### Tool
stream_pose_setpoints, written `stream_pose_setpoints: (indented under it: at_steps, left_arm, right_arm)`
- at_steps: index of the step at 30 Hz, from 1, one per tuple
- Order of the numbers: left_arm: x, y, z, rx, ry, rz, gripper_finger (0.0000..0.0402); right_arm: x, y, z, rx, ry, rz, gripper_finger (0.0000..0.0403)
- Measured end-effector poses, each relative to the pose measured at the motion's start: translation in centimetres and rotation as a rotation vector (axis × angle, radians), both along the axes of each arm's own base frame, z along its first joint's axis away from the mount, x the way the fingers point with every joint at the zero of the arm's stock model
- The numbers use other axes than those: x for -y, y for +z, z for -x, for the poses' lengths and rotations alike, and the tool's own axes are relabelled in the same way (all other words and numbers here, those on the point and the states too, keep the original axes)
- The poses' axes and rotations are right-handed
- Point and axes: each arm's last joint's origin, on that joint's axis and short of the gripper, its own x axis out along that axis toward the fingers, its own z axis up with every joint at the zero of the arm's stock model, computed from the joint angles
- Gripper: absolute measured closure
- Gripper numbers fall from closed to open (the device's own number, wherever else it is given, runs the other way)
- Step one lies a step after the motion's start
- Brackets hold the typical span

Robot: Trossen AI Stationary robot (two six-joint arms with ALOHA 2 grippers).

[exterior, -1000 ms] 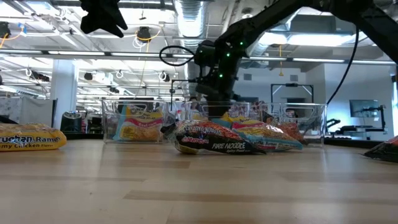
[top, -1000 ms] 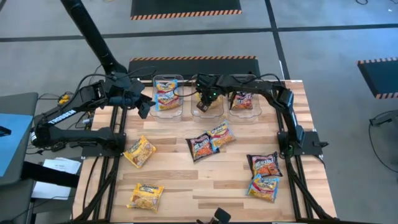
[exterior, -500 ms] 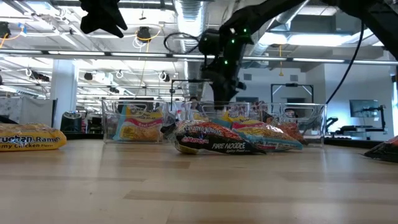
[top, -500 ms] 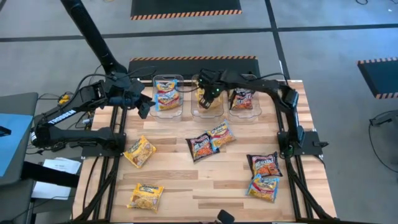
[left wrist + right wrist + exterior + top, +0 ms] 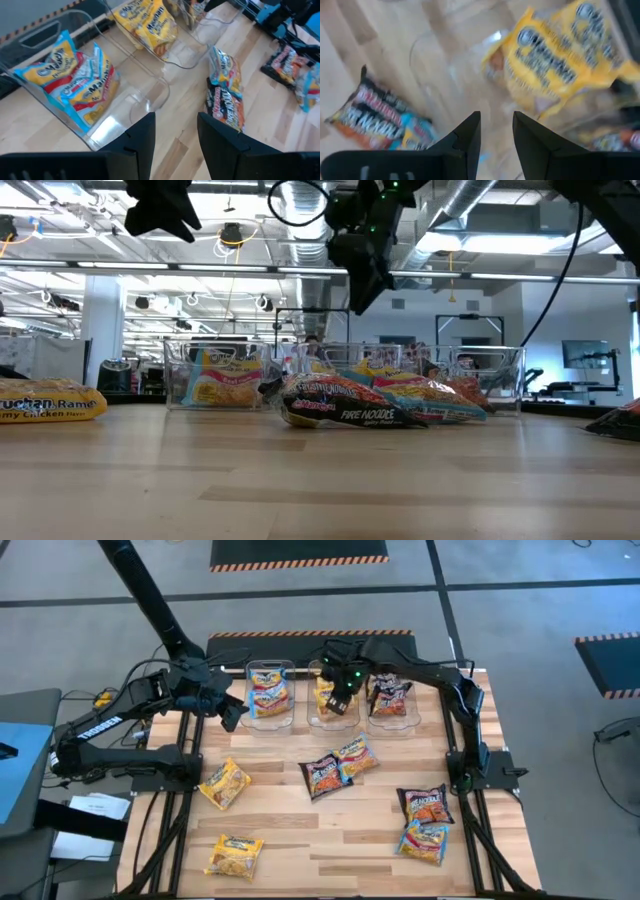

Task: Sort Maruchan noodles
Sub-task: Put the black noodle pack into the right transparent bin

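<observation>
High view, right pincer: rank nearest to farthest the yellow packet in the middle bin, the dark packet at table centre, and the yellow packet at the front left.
From the right pincer:
1. Yellow packet in the middle bin, directly beside it.
2. Dark packet, table centre.
3. Yellow packet, front left corner.

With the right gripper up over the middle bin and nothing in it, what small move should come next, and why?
Probably swing the right gripper toward the two overlapping packets at the table's centre. Its fingers are apart and hold nothing above the middle bin, where a yellow packet already lies. Those loose packets look the nearest. The left gripper waits beside the left bin.
</observation>
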Motion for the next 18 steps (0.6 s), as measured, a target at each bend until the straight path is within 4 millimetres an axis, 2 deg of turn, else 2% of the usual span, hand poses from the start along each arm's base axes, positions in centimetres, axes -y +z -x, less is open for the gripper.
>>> stream_pose_setpoints:
  at_steps: [8, 18]
  left_arm:
    - [0.1, 0.0, 0.0, 0.007, -0.046, 0.019, 0.0270]
    - [0.5, -0.4, 0.2, -0.040, -0.163, 0.034, 0.0270]
  right_arm:
    - [-3.9, 0.0, 0.2, -0.151, -0.008, -0.088, 0.0266]
    - [-10.4, -0.2, -0.1, -0.286, 0.071, -0.123, 0.0266]
